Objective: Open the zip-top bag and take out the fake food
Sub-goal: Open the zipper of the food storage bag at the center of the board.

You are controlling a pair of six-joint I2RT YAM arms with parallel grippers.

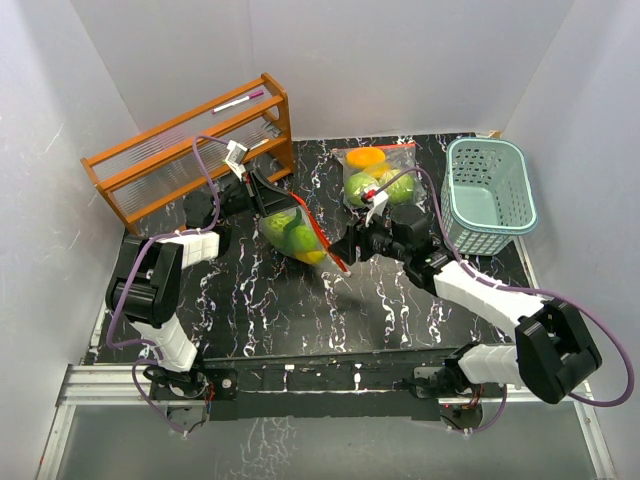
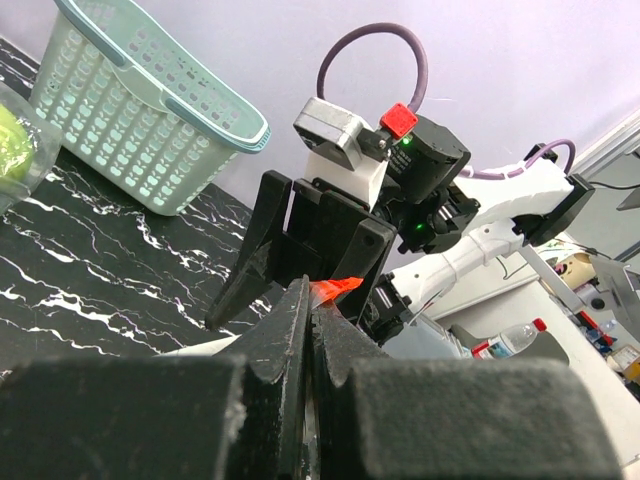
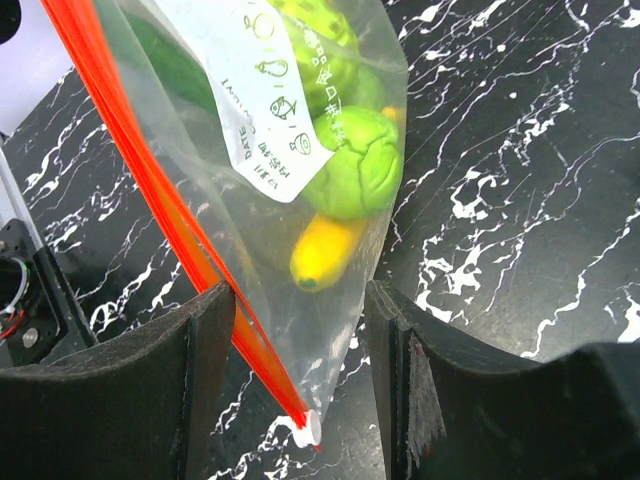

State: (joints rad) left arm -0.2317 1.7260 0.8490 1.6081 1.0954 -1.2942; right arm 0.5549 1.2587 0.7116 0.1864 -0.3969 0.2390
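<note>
A clear zip-top bag (image 1: 297, 236) with a red zip strip (image 3: 150, 170) hangs tilted over the middle of the table. Inside it are fake food pieces: green ones (image 3: 355, 170) and a yellow banana (image 3: 325, 252). My left gripper (image 1: 283, 206) is shut on the bag's upper corner, and the red strip (image 2: 337, 289) pokes out past its fingertips (image 2: 300, 300). My right gripper (image 1: 345, 250) stands open around the bag's lower corner. The white slider (image 3: 308, 430) sits between its fingers (image 3: 205, 335), which are not pressed together.
A second bag (image 1: 375, 170) of orange and green toy food lies at the back. A pale-teal slotted basket (image 1: 487, 185) stands at the back right and a wooden rack (image 1: 190, 150) at the back left. White walls enclose the table.
</note>
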